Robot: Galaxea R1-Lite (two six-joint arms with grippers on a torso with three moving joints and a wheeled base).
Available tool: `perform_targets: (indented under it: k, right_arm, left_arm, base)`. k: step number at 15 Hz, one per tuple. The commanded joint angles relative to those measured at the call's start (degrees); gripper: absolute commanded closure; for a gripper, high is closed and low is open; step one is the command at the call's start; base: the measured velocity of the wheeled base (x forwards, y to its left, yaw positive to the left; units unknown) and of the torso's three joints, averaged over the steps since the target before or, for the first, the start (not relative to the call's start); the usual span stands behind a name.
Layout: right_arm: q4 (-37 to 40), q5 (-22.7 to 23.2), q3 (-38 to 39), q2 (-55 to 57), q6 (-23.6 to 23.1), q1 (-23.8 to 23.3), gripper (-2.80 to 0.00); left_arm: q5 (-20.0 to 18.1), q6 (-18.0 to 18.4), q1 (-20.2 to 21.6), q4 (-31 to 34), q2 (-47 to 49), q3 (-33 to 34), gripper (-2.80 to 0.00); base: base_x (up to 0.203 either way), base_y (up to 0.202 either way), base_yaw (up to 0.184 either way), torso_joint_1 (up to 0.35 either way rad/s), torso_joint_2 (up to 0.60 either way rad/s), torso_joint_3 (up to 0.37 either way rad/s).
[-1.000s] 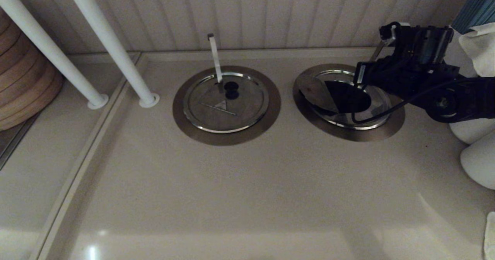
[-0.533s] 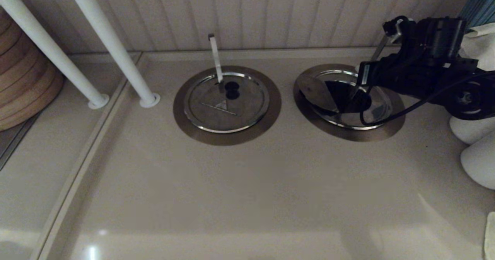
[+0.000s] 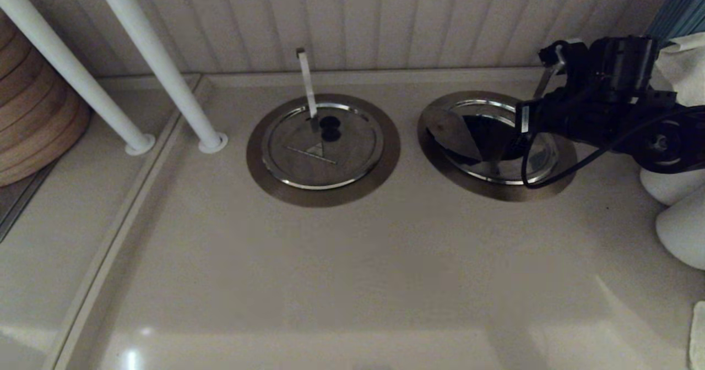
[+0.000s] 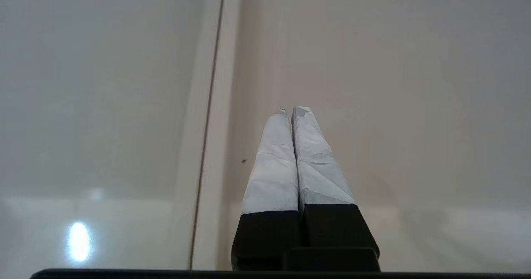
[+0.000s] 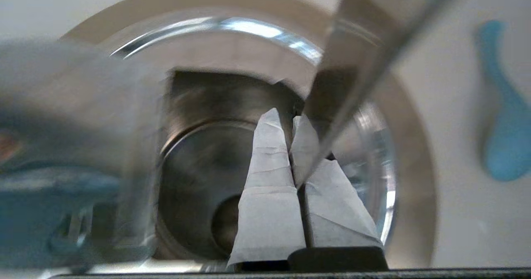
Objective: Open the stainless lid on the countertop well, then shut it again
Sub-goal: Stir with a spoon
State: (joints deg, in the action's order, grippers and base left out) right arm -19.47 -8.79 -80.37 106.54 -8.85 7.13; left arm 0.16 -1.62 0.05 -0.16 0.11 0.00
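Head view: right pincer (image 3: 520,118) sits over the countertop well (image 3: 559,176) on the right of the desk (image 3: 352,271), its black body covering the far right part of the collar. The stainless lid (image 3: 451,133) is tipped up, open, standing on edge in the well on the side away from the pincer, with the dark hole showing between lid and pincer. The diagonal strip (image 3: 542,83) rises just behind the pincer. The twin lid (image 3: 322,145) lies flat and closed in its own collar, well apart from the pincer, with an upright strip (image 3: 306,81) by its knob. Left wrist view: left pincer (image 4: 295,112) hangs above bare desk beside a seam, fingers pressed together, holding nothing. Right wrist view: right pincer (image 5: 287,115) points down into the steel-lined well, fingers together; the strip (image 5: 373,75) crosses in front of one finger, touching it or not I cannot tell. The lid (image 5: 79,117) is a blurred plate beside the fingers.
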Motion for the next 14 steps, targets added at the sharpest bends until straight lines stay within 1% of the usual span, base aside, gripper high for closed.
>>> perform_targets:
  k: [1,4,9,12,14]
  right_arm:
    - [-1.72,-0.1,-0.49,1.3,1.04,-0.01,0.0]
    - [-2.06,-0.17,-1.94,1.78,2.4,-0.26,0.0]
    - [-2.06,-0.18,-6.23,5.19,4.66,-2.76,0.0]
    - [-2.15,-0.09,-6.55,5.8,5.16,-2.99,0.0]
    - [-2.35,0.09,-6.86,6.05,6.8,-2.91,0.0]
  left_arm:
    - [0.02,-0.05,0.04,-0.02,0.03,0.0,0.0]
    - [0.02,-0.05,0.04,-0.02,0.05,0.0,0.0]
    - [0.02,-0.05,0.04,-0.02,-0.02,0.0,0.0]
    - [0.02,-0.05,0.04,-0.02,-0.01,0.0,0.0]
    - [0.02,-0.05,0.04,-0.02,-0.02,0.0,0.0]
  base:
    - [0.0,0.0,0.0,0.0,0.0,0.0]
    - [0.0,0.0,0.0,0.0,0.0,0.0]
    - [0.0,0.0,0.0,0.0,0.0,0.0]
    - [0.0,0.0,0.0,0.0,0.0,0.0]
    - [0.0,0.0,0.0,0.0,0.0,0.0]
